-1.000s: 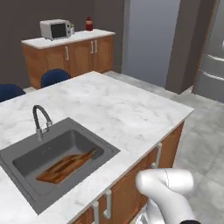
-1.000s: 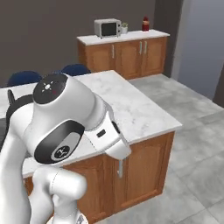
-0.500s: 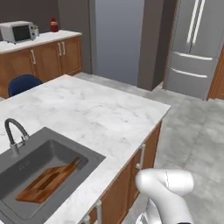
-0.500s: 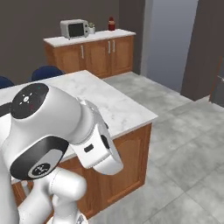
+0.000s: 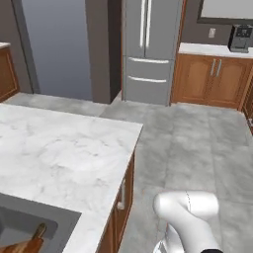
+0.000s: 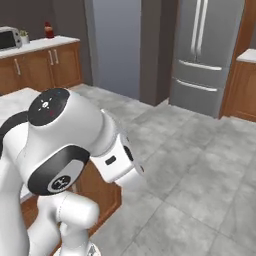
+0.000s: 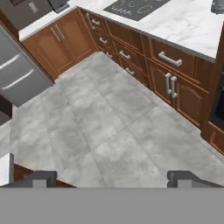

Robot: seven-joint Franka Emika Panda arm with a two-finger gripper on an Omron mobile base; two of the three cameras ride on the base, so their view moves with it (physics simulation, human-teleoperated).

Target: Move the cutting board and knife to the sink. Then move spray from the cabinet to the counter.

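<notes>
Hand view: gripper (image 7: 112, 178) is hanging with jaws spread wide and holding nothing over grey floor tiles (image 7: 109, 131), while in the left base view the cutting board (image 5: 17, 247) and knife (image 5: 35, 234) are lying inside the sink (image 5: 49, 217) at the marble counter's (image 5: 59, 158) edge.

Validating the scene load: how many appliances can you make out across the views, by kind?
Fridge: 1
Microwave: 1
Coffee machine: 1
Cooktop: 1
Total: 4
</notes>
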